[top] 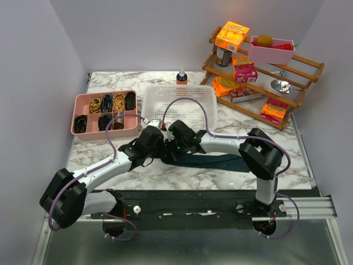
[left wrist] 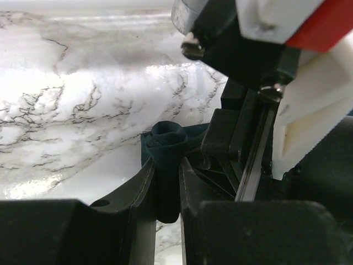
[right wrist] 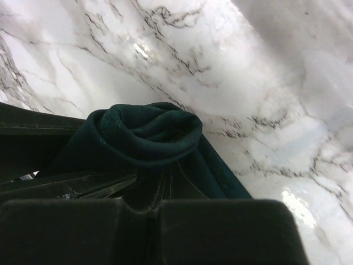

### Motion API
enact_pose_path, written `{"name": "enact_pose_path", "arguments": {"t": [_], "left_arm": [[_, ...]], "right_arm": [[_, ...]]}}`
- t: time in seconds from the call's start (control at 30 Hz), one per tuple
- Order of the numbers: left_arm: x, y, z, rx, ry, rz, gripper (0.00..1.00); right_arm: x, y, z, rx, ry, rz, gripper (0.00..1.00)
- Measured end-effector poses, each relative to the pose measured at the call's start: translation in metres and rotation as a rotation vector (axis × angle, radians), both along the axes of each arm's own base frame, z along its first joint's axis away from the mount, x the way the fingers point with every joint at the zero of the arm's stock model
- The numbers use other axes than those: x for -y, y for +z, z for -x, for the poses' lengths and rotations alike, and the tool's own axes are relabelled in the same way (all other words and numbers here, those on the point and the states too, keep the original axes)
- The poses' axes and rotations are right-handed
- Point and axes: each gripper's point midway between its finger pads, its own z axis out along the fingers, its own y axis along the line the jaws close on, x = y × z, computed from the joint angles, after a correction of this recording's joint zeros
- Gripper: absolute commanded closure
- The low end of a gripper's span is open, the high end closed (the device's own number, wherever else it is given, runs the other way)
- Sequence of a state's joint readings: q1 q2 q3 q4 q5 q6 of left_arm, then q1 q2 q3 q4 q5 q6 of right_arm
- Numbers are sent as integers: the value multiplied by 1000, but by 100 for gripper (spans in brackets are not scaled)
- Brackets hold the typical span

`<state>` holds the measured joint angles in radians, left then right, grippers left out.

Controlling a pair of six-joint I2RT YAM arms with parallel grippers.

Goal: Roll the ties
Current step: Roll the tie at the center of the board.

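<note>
**Item: necktie** (top: 216,162), dark teal-navy woven fabric, one piece.
**Location:** on the marble table (top: 165,178), close to the near edge and about midway along it. The flat, unrolled length runs toward the right edge under the right arm.
**Condition:** partly rolled. A small, loose coil (right wrist: 144,128) stands at the end nearer the left edge, and most of the strip lies unrolled.

**Handling:** judged light, soft and limp, with a slightly slick weave. It has no stiffness of its own, so the coil is likely to slacken or telescope if released. Best held across the coil's flat sides, or at the strip just beside the coil, with the free length kept taut and straight.

**Left claw** (left wrist: 165,185): closed on the necktie, with a fold of fabric pinched upright between its fingers just below the coil.
**Right claw** (right wrist: 165,185): fully closed, its tips tucked under the coil. Whether a layer is nipped between them cannot be told.

**Nearby:** white basket (top: 165,98) beyond the arms. Pink divided tray (top: 77,114) toward the far left corner. Wooden rack (top: 300,70) of groceries at the far right corner.
</note>
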<state>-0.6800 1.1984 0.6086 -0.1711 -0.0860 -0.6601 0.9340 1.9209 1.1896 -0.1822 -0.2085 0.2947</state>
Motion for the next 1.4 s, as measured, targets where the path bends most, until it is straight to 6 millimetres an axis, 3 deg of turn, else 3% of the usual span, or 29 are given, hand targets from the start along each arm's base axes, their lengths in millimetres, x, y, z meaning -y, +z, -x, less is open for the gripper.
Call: {"name": "enact_pose_path", "arguments": {"t": [0.23,0.4,0.67,0.83,1.13,1.27,1.4], "left_arm": [[-8,9,2,-5,4,-65,100],[-24,6,7,-38,37,-139,100],[-47,1,12,-89,86,-289,100],[-52,-4,19,-108,83,-378,100],[-53,-8,24,-111,81,-401,100],[-53,-10,25,-111,82,-399,100],[-52,-10,23,-103,84,-391,100]], "right_arm": [[19,30,-9,75,-53,10,99],[35,51,-34,140,-120,-5,99],[83,33,-57,134,-231,73,99],[93,29,-56,125,-245,96,99],[96,52,-34,133,-182,30,99],[86,56,-12,119,-109,2,99],[72,44,20,76,-16,12,99]]}}
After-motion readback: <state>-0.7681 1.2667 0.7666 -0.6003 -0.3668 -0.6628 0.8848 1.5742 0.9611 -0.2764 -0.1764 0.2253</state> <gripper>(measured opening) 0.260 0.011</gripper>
